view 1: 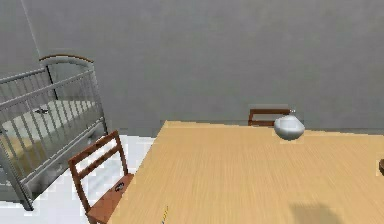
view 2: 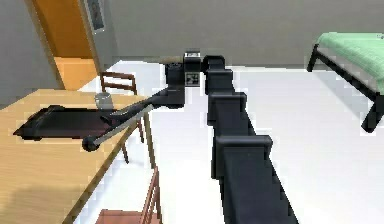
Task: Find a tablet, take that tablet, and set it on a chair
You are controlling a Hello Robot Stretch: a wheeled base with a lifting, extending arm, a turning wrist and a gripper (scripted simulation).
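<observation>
Tablet: flat black tablet (view 2: 55, 122) on light wooden table (view 2: 30, 175), frame's left.
Claw: dark two-finger gripper (view 2: 98, 140) nearby; whether holding anything, cannot tell.

Black arm (view 2: 240, 150) of boxy telescoping segments; at its twelve o'clock end, white black-marked squares (view 2: 192, 58) and a dark thin-fingered tool (view 2: 95, 143).

You've got the tablet (view 2: 55, 122), a dark flat slab lying flat on the wooden table (view 2: 40, 175) near its edge, slat-back chair (view 2: 120, 85) upright just past the table's far end, second chair (view 1: 100, 168) upright, tucked at the table's corner
</observation>
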